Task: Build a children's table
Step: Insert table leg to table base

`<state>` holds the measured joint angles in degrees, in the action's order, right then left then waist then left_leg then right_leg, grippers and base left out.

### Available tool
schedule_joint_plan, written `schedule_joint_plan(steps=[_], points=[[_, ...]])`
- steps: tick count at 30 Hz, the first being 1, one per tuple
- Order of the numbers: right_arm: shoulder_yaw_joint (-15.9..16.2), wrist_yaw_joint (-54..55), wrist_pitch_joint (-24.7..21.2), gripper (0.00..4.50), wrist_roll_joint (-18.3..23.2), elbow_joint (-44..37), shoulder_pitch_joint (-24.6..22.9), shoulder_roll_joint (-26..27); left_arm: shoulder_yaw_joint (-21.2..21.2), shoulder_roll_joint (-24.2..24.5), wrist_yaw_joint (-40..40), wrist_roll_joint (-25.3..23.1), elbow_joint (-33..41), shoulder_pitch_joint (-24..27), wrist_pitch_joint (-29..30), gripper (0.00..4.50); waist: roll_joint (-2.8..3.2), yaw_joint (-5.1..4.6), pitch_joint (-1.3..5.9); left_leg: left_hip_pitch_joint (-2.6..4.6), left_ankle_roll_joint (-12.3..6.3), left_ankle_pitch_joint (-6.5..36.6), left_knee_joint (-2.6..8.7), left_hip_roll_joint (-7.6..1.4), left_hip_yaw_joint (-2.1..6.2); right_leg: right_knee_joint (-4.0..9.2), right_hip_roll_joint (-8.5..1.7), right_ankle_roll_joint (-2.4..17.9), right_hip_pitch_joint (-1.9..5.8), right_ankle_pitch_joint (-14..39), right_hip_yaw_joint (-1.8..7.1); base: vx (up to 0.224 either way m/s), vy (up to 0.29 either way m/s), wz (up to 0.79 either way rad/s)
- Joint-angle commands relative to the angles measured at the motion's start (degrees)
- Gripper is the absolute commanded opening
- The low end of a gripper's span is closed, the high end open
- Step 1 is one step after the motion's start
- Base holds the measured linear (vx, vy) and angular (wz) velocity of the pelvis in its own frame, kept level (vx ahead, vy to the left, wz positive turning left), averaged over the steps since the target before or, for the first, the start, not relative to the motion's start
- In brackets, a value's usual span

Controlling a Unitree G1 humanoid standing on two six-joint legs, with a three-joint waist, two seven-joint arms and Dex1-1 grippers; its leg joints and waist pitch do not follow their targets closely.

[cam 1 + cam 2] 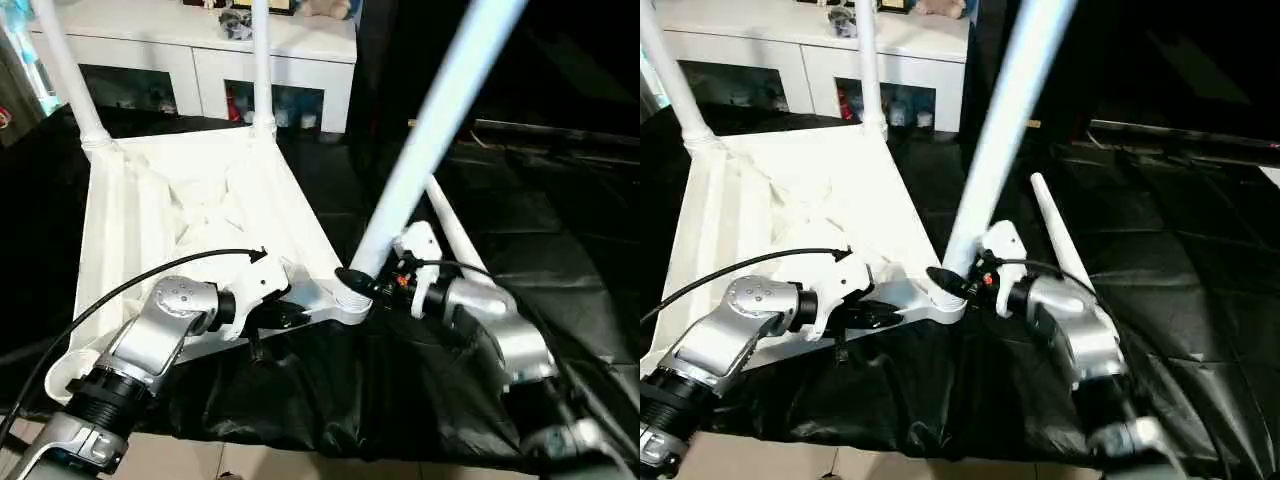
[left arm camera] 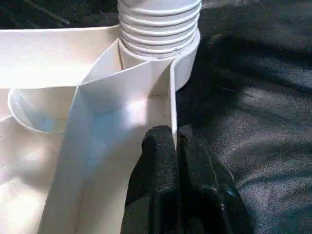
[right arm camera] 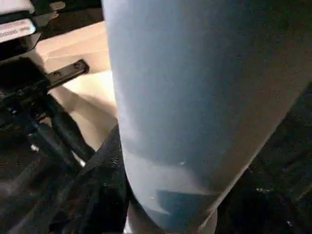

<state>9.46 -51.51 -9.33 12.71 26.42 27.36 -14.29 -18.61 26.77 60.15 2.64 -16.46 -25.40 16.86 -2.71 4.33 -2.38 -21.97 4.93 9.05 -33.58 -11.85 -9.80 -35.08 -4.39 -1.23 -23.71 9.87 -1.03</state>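
A wrinkled black cloth [image 1: 560, 260] covers the bench. Behind it stands a low white cabinet with glass doors [image 1: 200, 70], small items on its top [image 1: 240, 22] and more behind the glass.

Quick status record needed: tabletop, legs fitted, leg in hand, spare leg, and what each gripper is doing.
tabletop: white tabletop, underside up on the black-draped work table
legs fitted: two upright legs at the far corners
leg in hand: third leg, tilted, base at the near corner socket
spare leg: fourth leg lying on the black cloth
left gripper: shut on the tabletop's thin edge wall beside that socket
right gripper: shut on the third leg near its base
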Motion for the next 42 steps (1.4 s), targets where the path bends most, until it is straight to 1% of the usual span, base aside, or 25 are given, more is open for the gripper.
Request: schedule_joint_plan(steps=[1, 6, 9, 10, 13, 17, 20, 21, 25, 26, 27, 29, 30, 31, 32, 33, 34, 35, 36, 37, 38, 39, 40, 41, 42], points=[[3.0, -3.2, -1.4, 1.89, -2.3, 5.1, -0.9, -0.8, -1.3, 0.0, 2.1, 0.2, 1.0, -0.4, -1.7, 0.0, 0.56, -0.53, 2.79, 1.37, 1.74, 25.8, 4.67, -0.74, 0.26, 5.48, -2.3, 7.4, 0.92, 26.9, 1.0, 0.0, 0.0, 0.0], [4.1, -9.0, -0.2, 1.89, -2.6, 8.8, 1.6, -1.3, -2.7, 0.4, 4.4, -0.2, 1.3, -1.0, -2.5, 0.0, 0.63, -0.46, 2.94, 1.34, 1.53, 24.8, 4.71, -0.85, 0.17, 5.1, -2.13, 8.7, 1.14, 23.2, 1.05, 0.0, 0.0, 0.0], [6.0, -14.3, 0.7, 1.89, -3.1, 10.3, 2.7, -2.8, -3.9, 1.3, 6.9, -0.5, 2.1, -1.6, -3.1, 0.0, 0.28, -0.29, 3.07, 1.45, 1.27, 24.2, 4.66, -0.95, 0.03, 4.95, -2.11, 9.4, 1.2, 21.3, 1.05, 0.0, 0.0, 0.0], [6.0, -14.3, 0.7, 1.89, -3.1, 10.3, 2.7, -2.8, -3.9, 1.3, 6.9, -0.5, 2.1, -1.6, -3.1, 0.0, 0.44, -0.11, 3.05, 1.54, 1.17, 24.1, 4.69, -1.0, 0.03, 4.85, -2.1, 9.7, 1.2, 20.7, 1.09, 0.0, 0.0, 0.0], [8.0, -19.4, 1.7, 1.89, -3.9, 10.6, 3.1, -4.3, -4.7, 2.3, 9.5, -0.4, 2.9, -2.0, -3.7, 0.0, 0.28, 0.13, 3.06, 1.5, 1.35, 24.2, 4.8, -1.06, 0.04, 4.7, -2.15, 10.0, 1.31, 20.3, 1.09, 0.0, 0.0, 0.0], [8.8, -21.9, 2.8, 1.89, -4.4, 10.8, 3.3, -4.8, -5.2, 2.9, 10.5, -0.7, 2.9, -2.5, -4.2, 0.0, 0.25, 0.2, 3.02, 1.73, 1.35, 25.1, 4.76, -1.09, 0.0, 4.8, -2.18, 10.3, 1.18, 20.6, 1.14, 0.0, 0.0, 0.0], [8.8, -22.5, 3.1, 1.89, -4.4, 10.8, 3.2, -4.8, -4.7, 2.6, 10.2, -0.8, 2.0, -3.4, -4.4, 0.0, 0.16, 0.21, 3.02, 1.56, 1.48, 24.7, 4.83, -1.07, 0.08, 4.79, -2.26, 10.0, 1.36, 21.4, 1.11, 0.0, 0.0, 0.0], [8.8, -22.7, 3.3, 1.89, -4.3, 10.9, 3.1, -4.7, -4.3, 2.3, 9.6, -0.9, 1.5, -3.9, -4.4, 0.0, -0.08, 0.24, 3.0, 1.59, 1.47, 24.9, 4.82, -1.06, 0.08, 4.83, -2.28, 9.9, 1.32, 22.1, 1.09, 0.0, 0.0, 0.0], [8.7, -22.9, 3.8, 1.89, -4.1, 10.9, 2.6, -4.5, -3.2, 1.7, 8.0, -0.9, 0.6, -4.7, -4.0, 0.0, -0.06, 0.31, 2.92, 1.67, 1.63, 25.8, 4.84, -1.09, 0.16, 5.09, -2.43, 9.2, 1.15, 24.5, 1.11, 0.0, 0.0, 0.0], [7.4, -19.7, 4.5, 1.89, -4.3, 12.0, 2.4, -3.2, -1.6, 0.7, 5.0, -0.7, 0.1, -4.9, -3.2, 0.0, -0.27, 0.32, 2.91, 1.63, 1.58, 25.7, 4.84, -1.1, 0.14, 5.12, -2.43, 9.2, 1.15, 24.6, 1.11, 0.0, 0.0, 0.0], [7.4, -19.7, 4.5, 1.89, -4.3, 12.0, 2.4, -3.2, -1.6, 0.7, 5.0, -0.7, 0.1, -4.9, -3.2, 0.0, -0.16, 0.37, 2.81, 1.76, 1.68, 26.2, 4.82, -1.08, 0.13, 5.24, -2.47, 9.1, 0.92, 25.5, 1.14, 0.0, 0.0, 0.0], [6.6, -18.0, 5.0, 1.89, -4.4, 12.9, 2.4, -2.4, -0.9, 0.3, 3.6, -0.5, 0.0, -4.9, -2.8, 0.0, -0.14, 0.21, 2.64, 1.74, 2.15, 28.1, 4.92, -1.04, 0.38, 5.55, -2.52, 8.3, 0.83, 28.7, 0.97, 0.0, 0.0, 0.0], [5.4, -14.5, 5.7, 1.89, -4.7, 14.5, 3.0, -1.3, -0.1, -0.5, 1.7, -0.4, 0.2, -5.0, -1.6, 0.0, -0.17, 0.18, 2.6, 1.78, 2.24, 28.7, 4.91, -1.01, 0.44, 5.69, -2.55, 7.9, 0.78, 29.9, 0.94, 0.0, 0.0, 0.0], [5.0, -13.1, 6.0, 1.89, -4.8, 15.2, 3.2, -0.9, 0.2, -0.9, 0.9, -0.4, 0.3, -5.0, -1.1, 0.0, -0.54, 0.0, 2.56, 1.7, 2.45, 29.2, 4.92, -1.03, 0.45, 5.72, -2.72, 7.6, 0.54, 31.1, 0.96, 0.0, 0.0, 0.0], [3.9, -9.4, 6.7, 1.89, -5.1, 16.7, 3.7, 0.1, 1.0, -1.7, -1.2, -0.4, 0.5, -5.0, 0.1, 0.0, -0.35, -0.15, 2.38, 1.85, 3.03, 30.5, 4.93, -0.96, 0.72, 5.99, -2.78, 6.8, 0.42, 34.1, 0.72, 0.0, 0.0, 0.0], [2.8, -3.8, 7.3, 1.89, -5.9, 19.4, 4.8, 1.4, 1.7, -2.8, -3.5, -0.4, 1.3, -5.0, 1.7, 0.0, -0.36, -0.34, 2.37, 1.89, 3.15, 31.1, 4.88, -0.88, 0.84, 6.23, -2.78, 6.3, 0.41, 35.6, 0.54, -0.081, 0.004, -0.13], [2.8, -3.8, 7.3, 1.88, -5.9, 19.4, 4.8, 1.4, 1.7, -2.8, -3.5, -0.4, 1.3, -5.0, 1.7, 0.0, -0.7, -0.9, 2.35, 1.4, 3.7, 31.6, 5.01, -0.7, 1.33, 6.51, -2.95, 4.8, 0.79, 39.0, -0.04, -0.06, 0.004, -0.12], [2.6, -2.7, 7.3, 1.88, -6.0, 20.0, 5.0, 1.7, 1.9, -3.0, -3.9, -0.4, 1.4, -5.0, 2.0, 0.0, -0.61, -1.17, 2.32, 1.44, 3.69, 32.2, 5.01, -0.66, 1.44, 6.77, -2.97, 4.3, 0.73, 39.8, -0.27, -0.061, 0.012, -0.15], [1.9, 0.9, 7.7, 1.88, -6.5, 21.8, 5.9, 2.6, 2.4, -3.8, -5.4, -0.3, 2.0, -5.1, 3.3, 0.0, -0.52, -1.67, 2.34, 1.27, 3.74, 33.1, 5.04, -0.71, 1.66, 6.92, -3.14, 4.0, 0.92, 40.2, -0.69, -0.054, 0.026, -0.15], [0.2, 8.9, 7.1, 1.88, -6.4, 26.0, 8.5, 4.8, 3.3, -6.0, -9.3, -0.9, 3.3, -5.4, 6.2, 0.0, -0.57, -2.27, 2.33, 1.38, 3.61, 34.9, 5.27, -0.83, 2.05, 7.33, -3.19, 4.3, 1.3, 39.4, -1.71, -0.054, 0.026, -0.15], [0.2, 8.9, 7.1, 1.88, -6.4, 26.0, 8.5, 4.8, 3.3, -6.0, -9.3, -0.9, 3.3, -5.4, 6.2, 0.0, -0.4, -2.71, 2.27, 0.98, 3.92, 35.7, 5.55, -0.92, 2.29, 6.93, -3.27, 4.6, 1.57, 38.6, -2.0, -0.056, 0.035, -0.16], [-1.2, 14.5, 6.7, 1.88, -6.4, 29.0, 10.3, 6.4, 3.9, -7.5, -12.1, -1.4, 4.1, -5.6, 8.3, 0.0, 0.34, -3.1, 2.0, 1.74, 4.38, 39.4, 5.83, -1.06, 2.65, 7.5, -2.94, 4.9, 1.41, 37.6, -3.17, 0.0, 0.0, 0.0], [-2.7, 19.7, 5.9, 1.88, -5.9, 31.5, 12.2, 7.9, 4.8, -9.6, -15.9, -2.2, 4.4, -5.9, 10.7, 0.0, 0.47, -3.72, 1.96, 1.68, 4.46, 41.1, 6.15, -1.24, 2.89, 7.45, -2.97, 5.2, 1.76, 36.3, -3.72, -0.06, 0.035, -0.2], [-2.7, 19.7, 5.9, 1.88, -5.9, 31.5, 12.2, 7.9, 4.8, -9.6, -15.9, -2.2, 4.4, -5.9, 10.7, 0.0, 0.66, -4.04, 1.83, 1.09, 4.62, 43.2, 6.99, -1.48, 3.32, 7.18, -2.8, 5.0, 2.94, 34.4, -4.75, -0.059, 0.034, -0.18], [-4.2, 23.8, 5.0, 1.88, -5.2, 33.8, 13.9, 9.4, 5.1, -11.8, -19.9, -3.5, 4.5, -6.3, 12.6, 0.0, 1.37, -4.03, 1.74, 0.85, 4.55, 46.9, 8.3, -2.23, 3.15, 5.35, -2.31, 5.9, 3.89, 29.2, -5.07, -0.059, 0.034, -0.18]])
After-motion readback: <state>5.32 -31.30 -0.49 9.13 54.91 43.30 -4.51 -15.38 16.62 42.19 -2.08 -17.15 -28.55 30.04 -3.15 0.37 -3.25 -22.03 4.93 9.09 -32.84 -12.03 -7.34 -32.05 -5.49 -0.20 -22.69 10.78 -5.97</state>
